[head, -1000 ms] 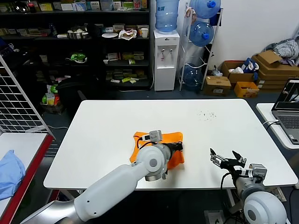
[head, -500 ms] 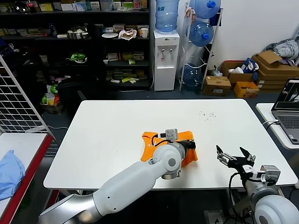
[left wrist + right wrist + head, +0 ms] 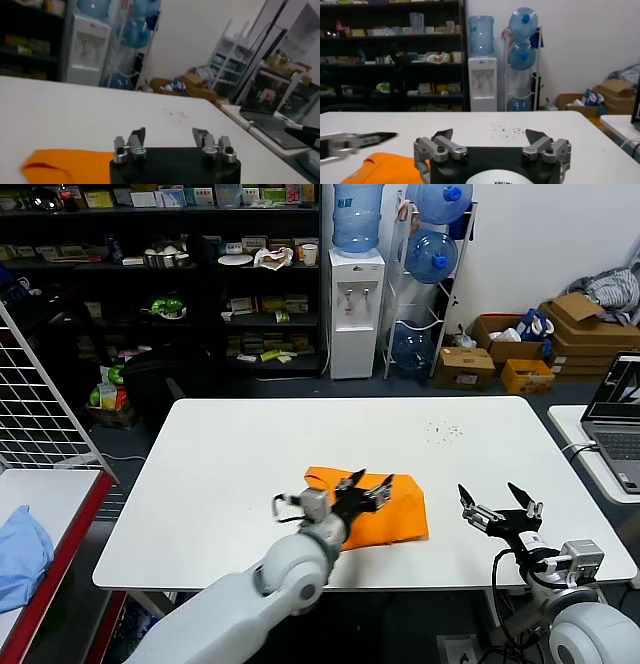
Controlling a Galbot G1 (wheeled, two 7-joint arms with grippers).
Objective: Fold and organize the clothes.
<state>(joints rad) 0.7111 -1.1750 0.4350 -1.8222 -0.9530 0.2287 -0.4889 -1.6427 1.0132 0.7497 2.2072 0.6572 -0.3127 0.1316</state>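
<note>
Blue cloth (image 3: pixel 20 556) on side table at left. White table (image 3: pixel 220 474): left gripper (image 3: pixel 367 490) fingers apart over folded orange T-shirt (image 3: pixel 395 514) mid-table; right gripper (image 3: pixel 497 506) open beside it. Shelves (image 3: pixel 170 274), water dispenser (image 3: pixel 356 309) behind.

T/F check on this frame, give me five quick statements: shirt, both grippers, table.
1. The orange T-shirt lies folded on the white table. True.
2. The left gripper is clamped on the shirt. False: its jaws are apart and empty, just above the shirt.
3. The right gripper is open and holds nothing. True.
4. The right gripper rests on the shirt. False: it is off to the shirt's right, clear of it.
5. A second garment lies on this table. False: only the orange shirt is on it.
</note>
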